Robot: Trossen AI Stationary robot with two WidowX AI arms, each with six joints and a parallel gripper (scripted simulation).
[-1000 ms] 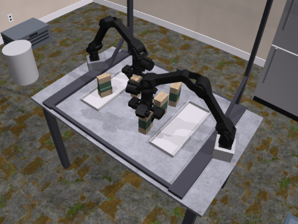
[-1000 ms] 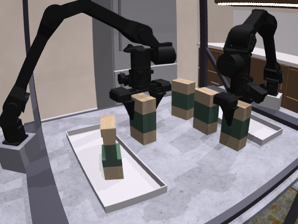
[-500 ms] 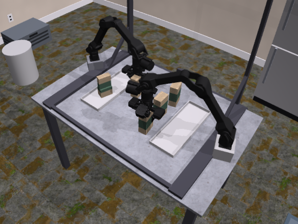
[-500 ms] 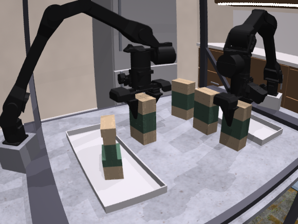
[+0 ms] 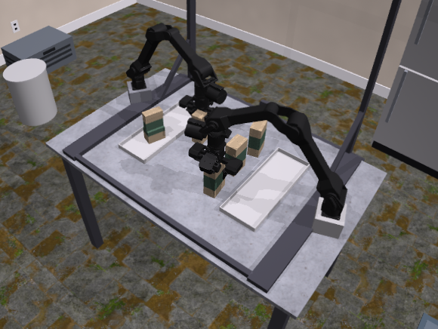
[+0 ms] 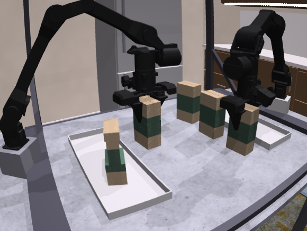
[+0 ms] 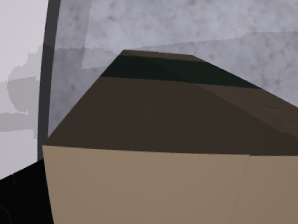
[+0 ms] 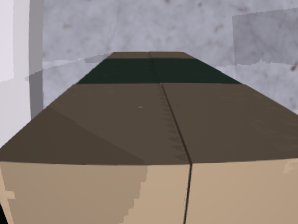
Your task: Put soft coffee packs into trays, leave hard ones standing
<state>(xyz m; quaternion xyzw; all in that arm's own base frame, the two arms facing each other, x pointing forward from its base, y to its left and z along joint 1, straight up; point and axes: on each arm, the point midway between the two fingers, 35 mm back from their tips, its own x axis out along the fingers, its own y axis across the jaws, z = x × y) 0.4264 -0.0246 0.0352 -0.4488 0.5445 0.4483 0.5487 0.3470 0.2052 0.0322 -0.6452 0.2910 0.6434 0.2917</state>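
If the right gripper (image 5: 200, 122) (image 6: 150, 112), pinching its coffee brick (image 5: 198, 114) (image 6: 152, 124) (image 8: 150, 125) at one o'clock of the tray (image 5: 132, 154) (image 6: 140, 206) in the exterior view, squeezes off-centre, it could tip the brick, while the left gripper (image 5: 215, 170) (image 6: 244, 116), fingers spread, risks nudging its own pack (image 5: 213, 184) (image 6: 243, 132) (image 7: 150, 110).

we seem to be in a home kitchen, going by the wooden drawers (image 6: 220, 75) with bar handles under a pale countertop (image 6: 267, 56), and the tall grey fridge-like unit (image 5: 411, 109) (image 6: 151, 32) with its long upright handles. around us we see plain beige walls (image 5: 302, 34) (image 6: 66, 53) with a white baseboard (image 5: 264, 47), a wall outlet (image 5: 15, 26), and a mottled grey, brown and green floor (image 5: 132, 272) under the bench.
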